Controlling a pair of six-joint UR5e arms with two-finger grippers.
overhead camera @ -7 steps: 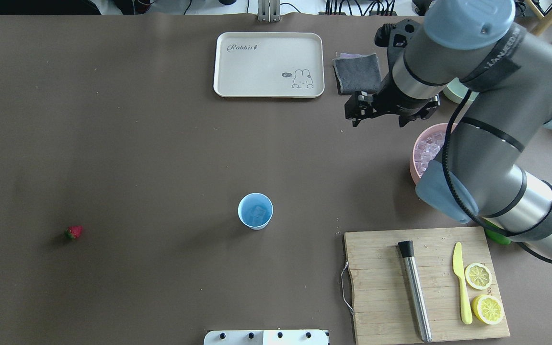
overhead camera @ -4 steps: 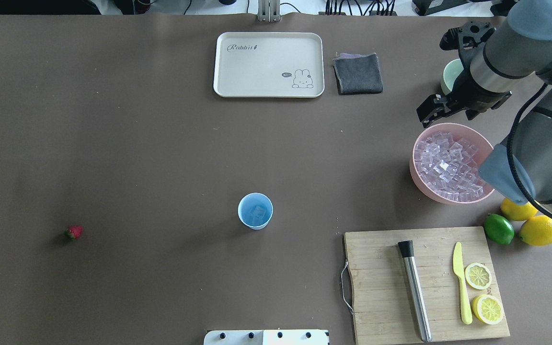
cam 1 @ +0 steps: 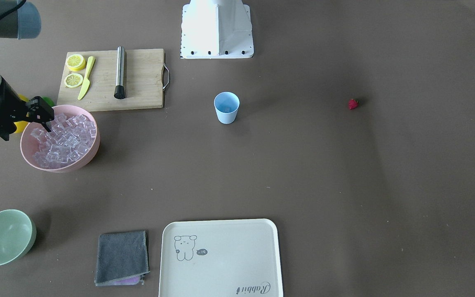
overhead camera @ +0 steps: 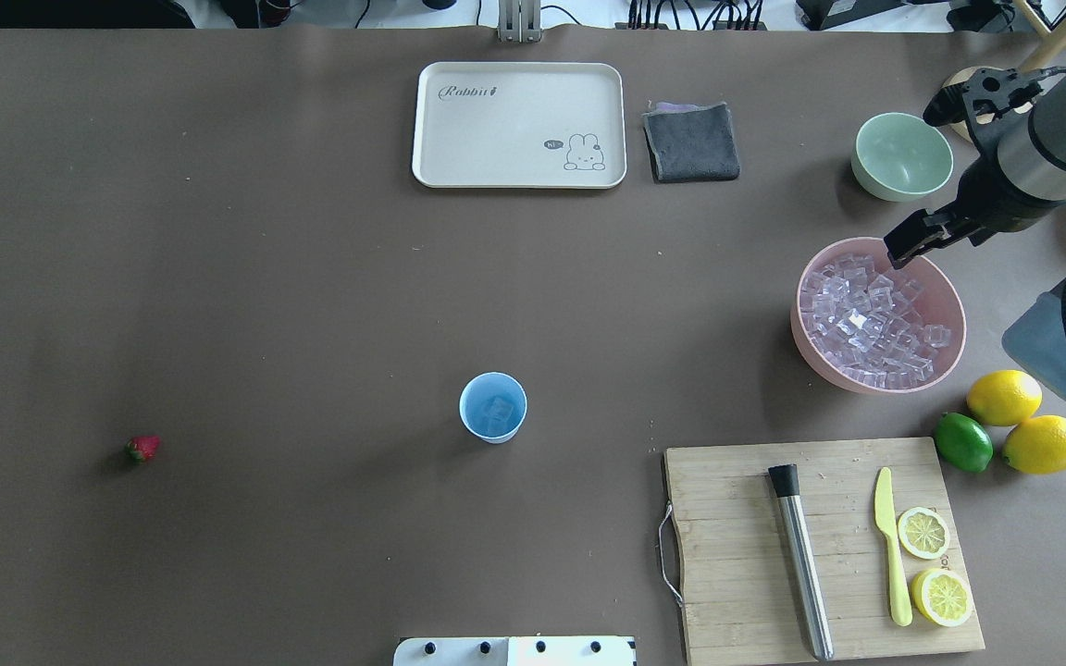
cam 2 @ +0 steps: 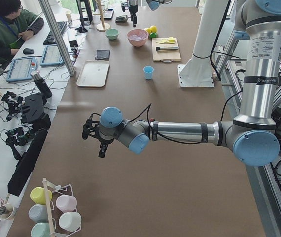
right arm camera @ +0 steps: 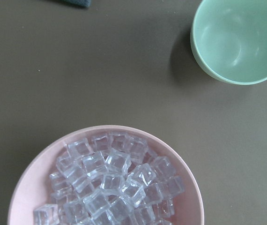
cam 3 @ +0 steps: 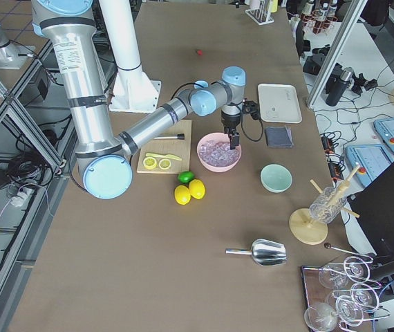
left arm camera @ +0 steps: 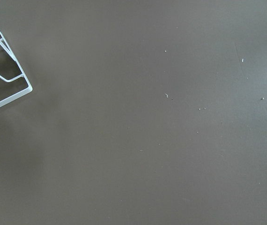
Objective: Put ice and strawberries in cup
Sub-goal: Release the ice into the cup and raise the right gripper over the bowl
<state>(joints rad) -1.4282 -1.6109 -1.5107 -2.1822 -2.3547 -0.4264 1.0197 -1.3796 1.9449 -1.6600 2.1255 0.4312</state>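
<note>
Right gripper [overhead camera: 940, 236] has swung back from mid-table to the round pink plastic bowl [overhead camera: 806, 347] of clear ice cubes [overhead camera: 871, 319], jaws seemingly spread, empty. The small light blue plastic cup [overhead camera: 493, 408] holds ice; the small red strawberry [overhead camera: 142, 449] lies well apart.

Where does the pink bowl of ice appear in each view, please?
Front-facing: pink bowl, left edge.
Overhead: pink bowl, right side.
Exterior left: pink bowl, top centre.
Exterior right: pink bowl, centre.
Left wrist: absent.
Right wrist: pink bowl, bottom left.
Shared landmark: pale green bowl nearby.
</note>
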